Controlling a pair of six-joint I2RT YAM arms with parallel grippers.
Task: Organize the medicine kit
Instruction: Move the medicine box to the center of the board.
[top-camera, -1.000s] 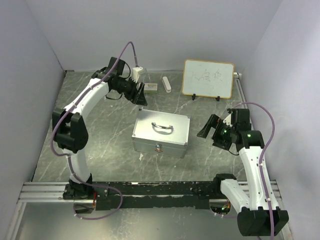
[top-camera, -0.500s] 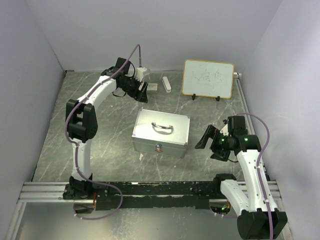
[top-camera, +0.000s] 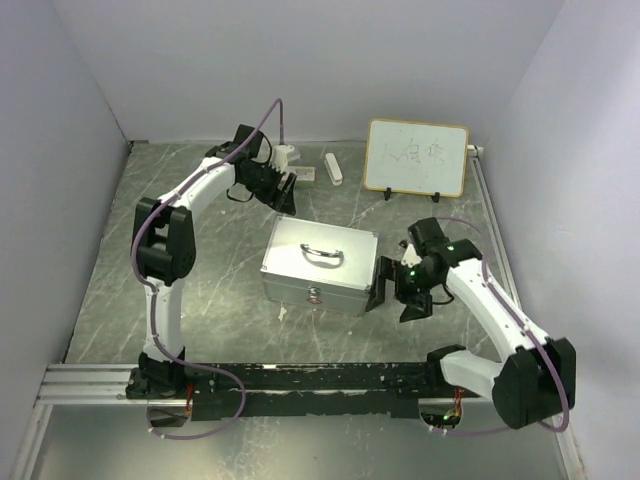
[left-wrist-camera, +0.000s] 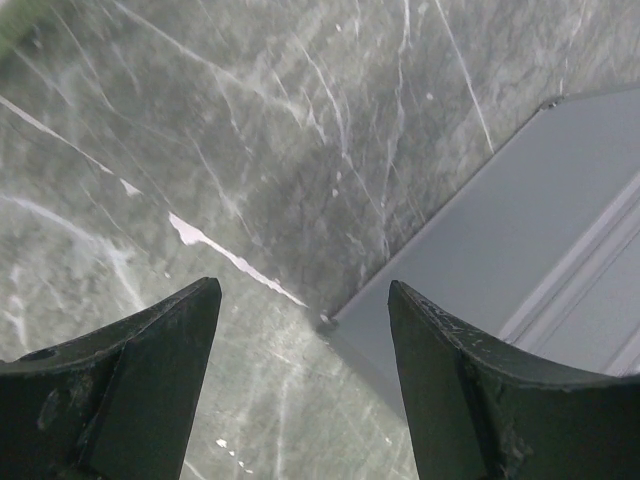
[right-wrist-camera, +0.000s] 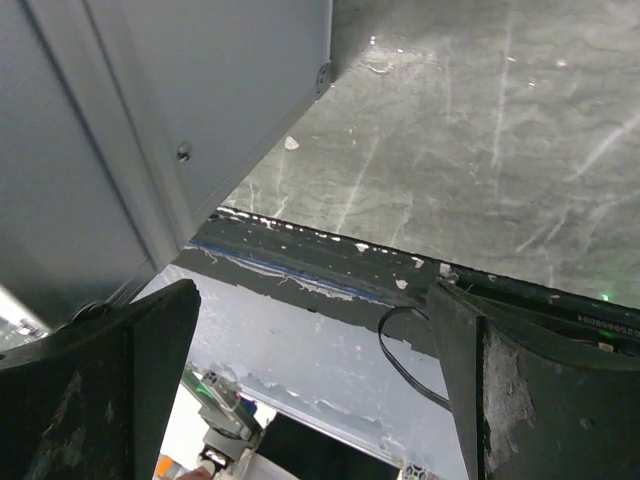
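The medicine kit (top-camera: 318, 265), a shut silver case with a metal top handle and a front latch, lies in the middle of the table. My left gripper (top-camera: 284, 192) hovers open just beyond its back left corner. In the left wrist view that corner of the kit (left-wrist-camera: 520, 230) shows between and right of the empty left gripper (left-wrist-camera: 305, 300). My right gripper (top-camera: 398, 295) stands open close beside the kit's right side. The right wrist view has the kit's side wall (right-wrist-camera: 150, 120) at the left and nothing inside the right gripper (right-wrist-camera: 310, 310).
A small whiteboard (top-camera: 416, 157) stands on feet at the back right. A white stick-like item (top-camera: 333, 167), a flat packet (top-camera: 303, 174) and a white box (top-camera: 283, 153) lie at the back. A black rail (top-camera: 300, 378) runs along the near edge.
The right arm has swung left and brought its open gripper up to the kit's right side. The left arm's elbow has shifted; its gripper stays near the kit's back left corner.
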